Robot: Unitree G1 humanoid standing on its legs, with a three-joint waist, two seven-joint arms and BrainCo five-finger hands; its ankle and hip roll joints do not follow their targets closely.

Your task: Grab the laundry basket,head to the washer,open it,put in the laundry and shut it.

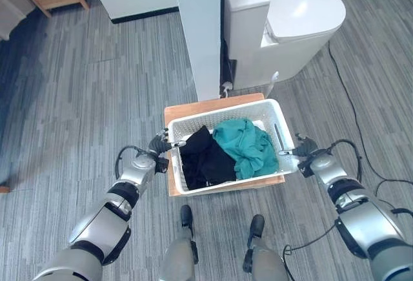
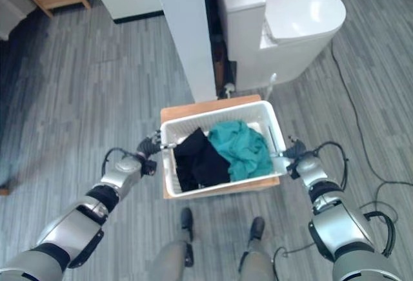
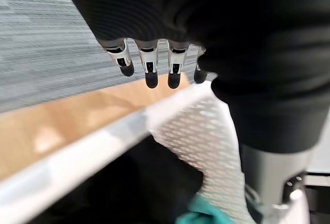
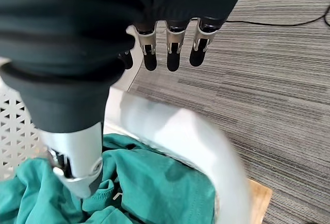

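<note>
Grey plank floor (image 1: 84,93) carries a low wooden stand (image 1: 193,109), right up against a white pillar (image 1: 199,29) and close to a toilet (image 1: 290,26). Left hand (image 1: 159,145) sits at the basket's left rim, fingers (image 3: 149,69) straight over the edge, thumb inside: released, not clenched. White basket (image 1: 271,110) rests on the stand, holding a black garment (image 1: 203,158) at left and a teal garment (image 1: 245,145) at right. Right hand (image 1: 303,146) is at the right rim, fingers (image 4: 172,54) straight outside, thumb inside above the teal garment.
</note>
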